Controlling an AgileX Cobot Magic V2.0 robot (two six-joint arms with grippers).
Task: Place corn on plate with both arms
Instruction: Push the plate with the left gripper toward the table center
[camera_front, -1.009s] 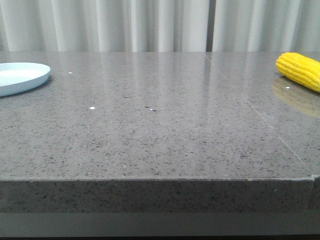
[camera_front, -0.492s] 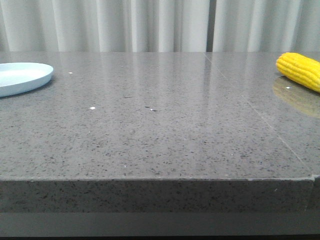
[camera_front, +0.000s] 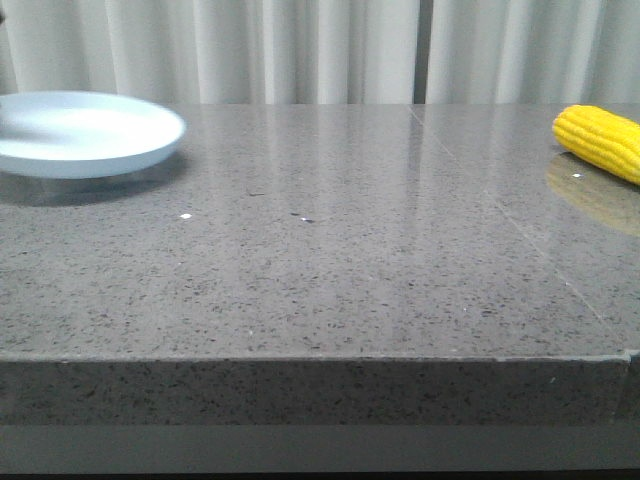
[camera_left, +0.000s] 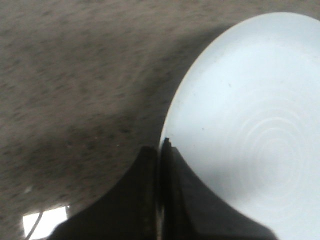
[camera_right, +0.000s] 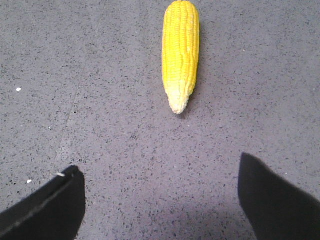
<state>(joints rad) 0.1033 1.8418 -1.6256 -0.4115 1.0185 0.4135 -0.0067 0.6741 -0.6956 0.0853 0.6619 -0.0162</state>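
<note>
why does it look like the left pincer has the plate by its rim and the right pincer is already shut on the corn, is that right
Only partly. The left pincer does grip the plate by its rim. But the right wrist view shows the right pincer open, its fingers spread wide, and the corn lying apart from it on the table.

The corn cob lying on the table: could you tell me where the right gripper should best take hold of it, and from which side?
Probably around the thick middle of the corn, coming down from above with the fingers across its width. It lies flat on the table, and its pale tip tapers, so a grip there could slip. The right gripper is open, short of the tip and already in line with the cob.
</note>
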